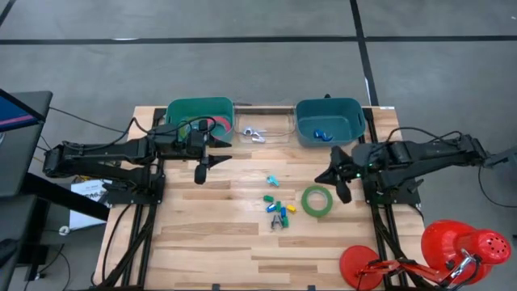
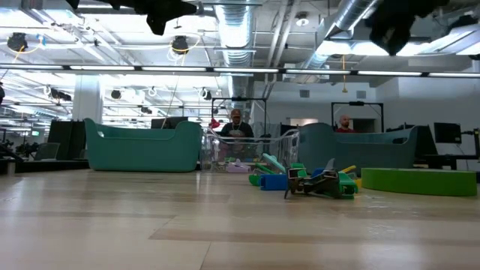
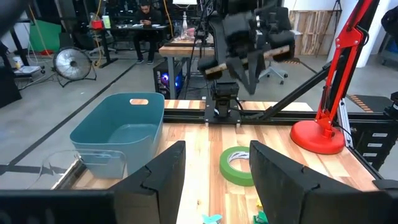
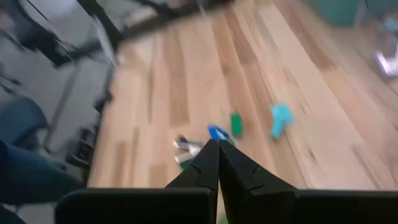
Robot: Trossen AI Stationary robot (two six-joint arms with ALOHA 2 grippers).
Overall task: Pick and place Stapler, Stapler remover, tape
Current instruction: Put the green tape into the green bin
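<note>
A green tape roll [image 1: 317, 200] lies flat on the wooden table, right of a cluster of small coloured pieces [image 1: 276, 204]; among these lies a small dark clawed piece [image 1: 277, 220] that looks like a stapler remover. The roll also shows in the left wrist view [image 3: 238, 165] and the low view [image 2: 420, 181]. A pinkish red tape ring [image 1: 218, 122] sits in the green bin [image 1: 179, 111]. My left gripper [image 1: 207, 166] hangs open near the green bin. My right gripper [image 1: 325, 175] is shut, above the table just beyond the green roll, pointing slantwise down at the pieces [image 4: 217, 132]. Which piece is the stapler I cannot tell.
A clear container [image 1: 262, 129] holding small metal pieces stands between the green bin and a teal bin [image 1: 327, 121] along the far edge. A red desk lamp [image 1: 464, 246] stands at the near right corner. People sit in the room beyond the table.
</note>
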